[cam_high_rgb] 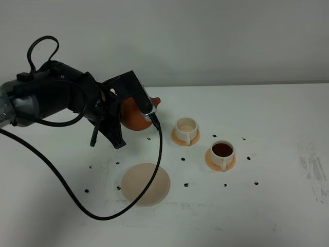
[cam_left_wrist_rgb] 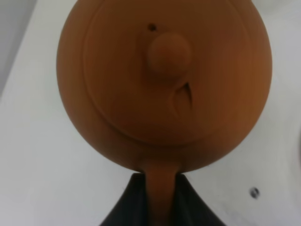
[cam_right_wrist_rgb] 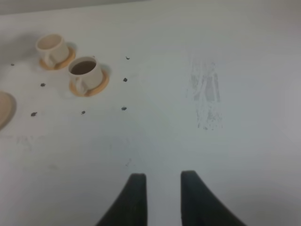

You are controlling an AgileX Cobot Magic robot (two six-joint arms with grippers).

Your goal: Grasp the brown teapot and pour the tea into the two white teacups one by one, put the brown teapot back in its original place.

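Note:
My left gripper [cam_high_rgb: 117,116] is shut on the loop handle of the brown teapot [cam_high_rgb: 134,116], which hangs above the table, left of the cups, with its spout toward them. The left wrist view looks down on the teapot [cam_left_wrist_rgb: 164,80], its handle pinched between the dark fingers [cam_left_wrist_rgb: 188,207]. Of the two white teacups on orange saucers, the farther one looks empty. The other [cam_high_rgb: 222,153] holds dark tea [cam_high_rgb: 222,149]. The beige coaster [cam_high_rgb: 145,183] lies bare below the teapot. My right gripper [cam_right_wrist_rgb: 163,181] hovers open over bare table, with both cups [cam_right_wrist_rgb: 51,46] [cam_right_wrist_rgb: 84,71] far off.
The left arm's black cable [cam_high_rgb: 154,170] loops down across the coaster and the table in front of it. Small black marks dot the white table [cam_high_rgb: 267,216] around cups and coaster. A grey scuff [cam_high_rgb: 311,164] marks the right side.

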